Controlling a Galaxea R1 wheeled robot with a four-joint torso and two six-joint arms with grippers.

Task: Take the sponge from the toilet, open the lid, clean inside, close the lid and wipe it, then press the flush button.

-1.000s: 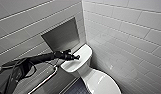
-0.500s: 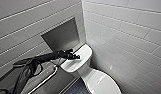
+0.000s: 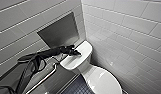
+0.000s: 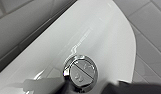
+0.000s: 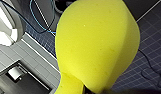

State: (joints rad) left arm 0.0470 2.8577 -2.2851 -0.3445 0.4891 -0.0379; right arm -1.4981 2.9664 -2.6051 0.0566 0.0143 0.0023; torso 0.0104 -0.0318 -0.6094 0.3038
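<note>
The white toilet (image 3: 96, 75) stands in a tiled corner, and its oval lid (image 3: 103, 81) lies down over the bowl. My left gripper (image 3: 77, 53) reaches over the flat tank top (image 3: 79, 60). In the left wrist view the round chrome flush button (image 4: 81, 70) sits very close below it, set in the glossy tank top (image 4: 101, 32). The bright yellow sponge (image 5: 96, 45) bulges large in the right wrist view, pinched at its narrow end by my right gripper (image 5: 82, 87), which is shut on it above the dark floor.
A grey recessed panel (image 3: 59, 31) is set in the wall behind the tank. A metal grab rail (image 3: 43, 77) runs along the left wall. White tiled walls (image 3: 126, 37) close in on the right. A blue cable (image 5: 41, 22) lies on the dark tiled floor (image 5: 146, 65).
My left arm has shifted slightly further over the tank top. The toilet and lid stand as before.
</note>
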